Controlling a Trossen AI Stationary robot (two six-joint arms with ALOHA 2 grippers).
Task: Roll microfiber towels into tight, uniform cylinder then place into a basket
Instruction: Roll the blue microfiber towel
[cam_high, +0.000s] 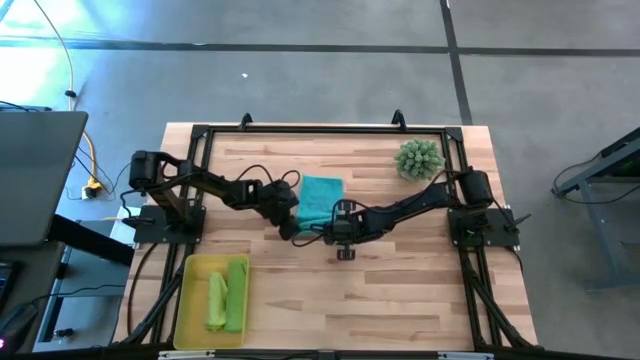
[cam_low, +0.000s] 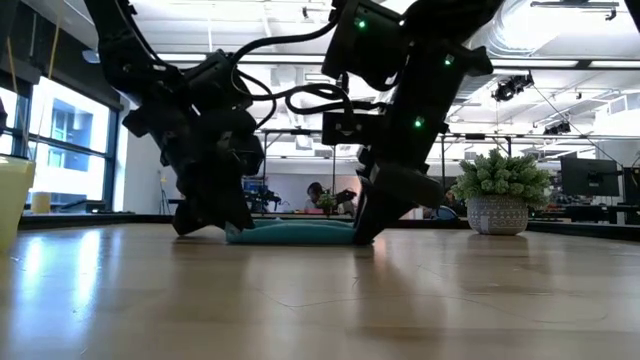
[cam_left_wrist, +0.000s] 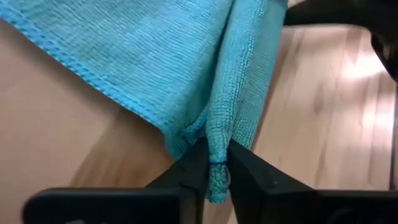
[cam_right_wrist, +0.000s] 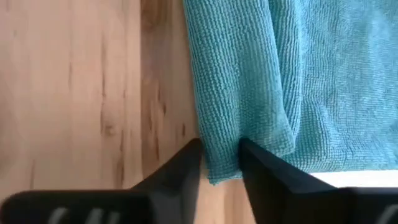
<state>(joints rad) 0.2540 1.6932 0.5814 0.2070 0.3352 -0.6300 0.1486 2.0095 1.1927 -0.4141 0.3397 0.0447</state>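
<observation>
The left (cam_left_wrist: 214, 165) gripper pinches, and the right (cam_right_wrist: 219, 163) is closing on, the teal towel's (cam_high: 320, 200) near edge on the table (cam_high: 420, 290).

Table (cam_high: 400, 270): light wood planks in a black frame
Floor (cam_high: 300, 80): grey concrete with dark seams, around the table
Windows (cam_low: 60, 150): bright panes beyond the table's far edge
Ceiling (cam_low: 560, 40): exposed ducts, strip lights above the table
Potted plant (cam_low: 498, 195): spiky green, near the table's far corner
Person (cam_low: 316, 195): seated well behind the table
</observation>
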